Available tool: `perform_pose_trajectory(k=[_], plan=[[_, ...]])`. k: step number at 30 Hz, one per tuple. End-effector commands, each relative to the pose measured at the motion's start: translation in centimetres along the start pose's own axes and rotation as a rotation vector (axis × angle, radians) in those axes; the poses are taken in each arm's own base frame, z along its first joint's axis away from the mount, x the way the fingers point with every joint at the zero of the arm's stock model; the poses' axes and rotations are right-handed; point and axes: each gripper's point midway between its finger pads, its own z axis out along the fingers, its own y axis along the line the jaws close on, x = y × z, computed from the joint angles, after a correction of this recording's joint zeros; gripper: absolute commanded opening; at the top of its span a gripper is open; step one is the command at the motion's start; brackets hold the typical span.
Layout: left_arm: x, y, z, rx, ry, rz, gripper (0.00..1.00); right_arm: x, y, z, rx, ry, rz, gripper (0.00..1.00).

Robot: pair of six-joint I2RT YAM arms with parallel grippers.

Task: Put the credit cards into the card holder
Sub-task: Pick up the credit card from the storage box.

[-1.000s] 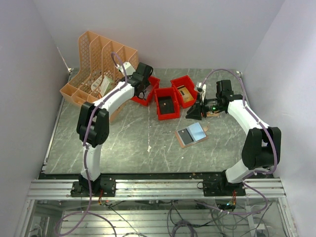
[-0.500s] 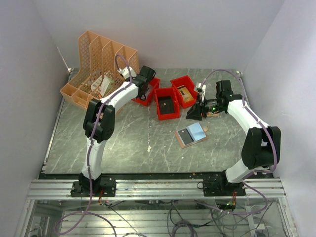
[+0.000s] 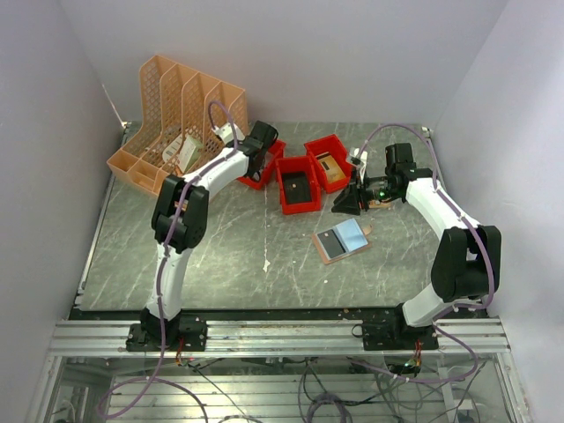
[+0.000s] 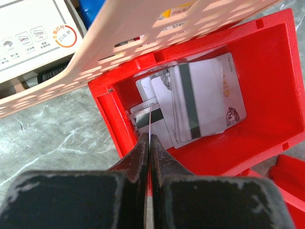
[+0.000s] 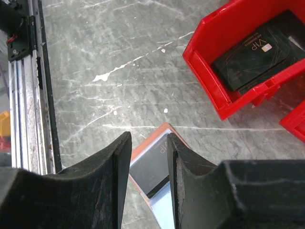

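My left pincer (image 4: 148, 139) pinches a credit card (image 4: 150, 120) in the red bin (image 4: 271, 57), likely stiff and slippery, best held by its flat sides; my right pincer (image 5: 147, 140) hangs spread over the card holder (image 3: 323, 253) on the table (image 3: 220, 256).

- At the far left of the table (image 3: 220, 256) you have an orange lattice file rack (image 3: 181, 115) with tall dividers.
- In one of its slots you can see a white box (image 3: 183, 150) with small printed labels.
- Just right of the rack sit three red bins, close together. The left bin (image 3: 251, 181) is beside the rack's corner, and in the left wrist view the lattice crosses over that bin's far edge.
- The middle bin (image 3: 301, 210) reaches nearest to you, and the right bin (image 3: 317, 145) sits farther back.
- The table is grey-green and marbled with pale veins, and a white fleck (image 3: 266, 264) lies near its middle.
- An aluminium rail (image 3: 282, 337) runs along the near edge.
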Motion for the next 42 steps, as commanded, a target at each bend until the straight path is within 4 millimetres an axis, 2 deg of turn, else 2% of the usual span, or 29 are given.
perform_pose_trajectory(k=[1,18,25,29,36,37,42], plan=[[-2.1,-0.8,-1.9,0.059,-0.026,-0.047,0.07,0.0,-0.1,-0.1,0.001,0.001,-0.008,0.35],[-6.4,-0.2,-9.7,0.279,-0.077,-0.024,0.07,-0.4,0.5,-0.2,-0.017,-0.017,-0.027,0.35],[-6.1,1.8,-12.7,0.380,-0.078,0.060,0.07,-0.9,1.3,-0.5,-0.038,-0.040,-0.067,0.35],[-6.3,2.4,-15.5,0.525,-0.101,0.107,0.07,-1.2,1.7,-0.6,-0.051,-0.052,-0.090,0.35],[-4.5,3.6,-19.8,0.798,-0.110,0.166,0.07,-1.7,2.7,-0.9,-0.079,-0.085,-0.136,0.35],[-4.2,3.4,-20.9,0.864,-0.107,0.183,0.07,-1.8,2.9,-0.9,-0.085,-0.091,-0.146,0.36],[-0.6,3.8,-23.2,1.068,-0.025,0.259,0.07,-1.8,3.6,-1.0,-0.107,-0.105,-0.181,0.36]])
